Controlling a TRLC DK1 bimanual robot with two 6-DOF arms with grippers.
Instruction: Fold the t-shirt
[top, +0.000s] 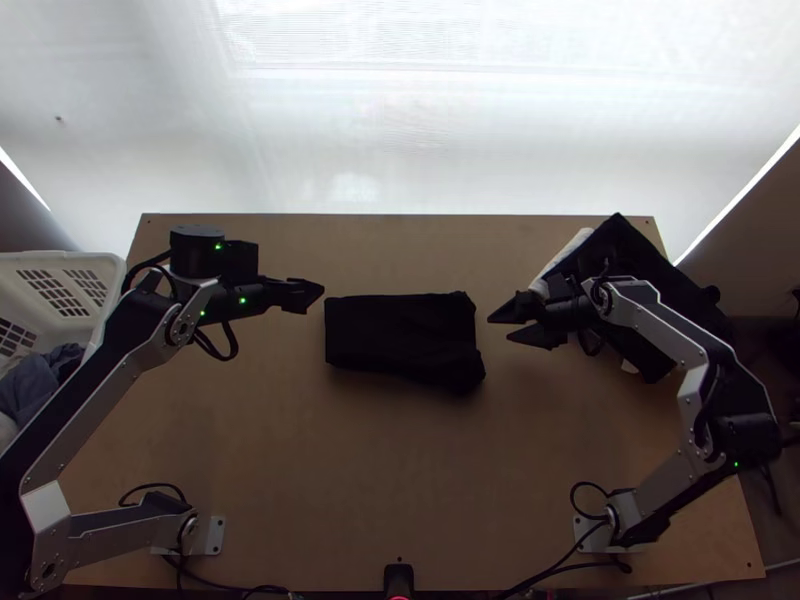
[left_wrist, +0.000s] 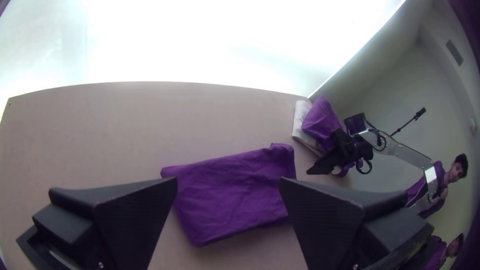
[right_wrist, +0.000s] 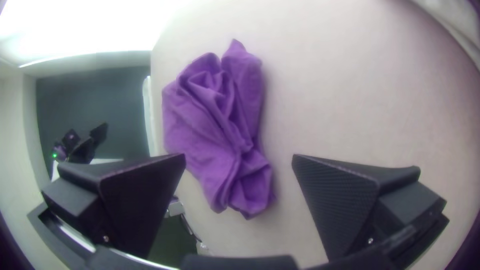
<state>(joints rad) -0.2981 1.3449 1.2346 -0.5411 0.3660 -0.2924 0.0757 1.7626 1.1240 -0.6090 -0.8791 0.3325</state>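
T-shirt (top: 400, 335), one: lying mid-table between the grippers, folded into a compact, roughly rectangular bundle, its end toward the right gripper (top: 499, 328) creased and uneven. Left gripper (top: 319, 292): fingers apart, nothing between them, near the bundle's other end. Right gripper: fingers likewise apart and unladen. Table (top: 300, 480): light wood. Basket (top: 112, 262): white, slatted, holding cloth, beside the table's left edge

open: near middle of table (top: 400, 480) | obstacles: cloth pile (top: 635, 245) far right, white basket (top: 62, 256) off left edge
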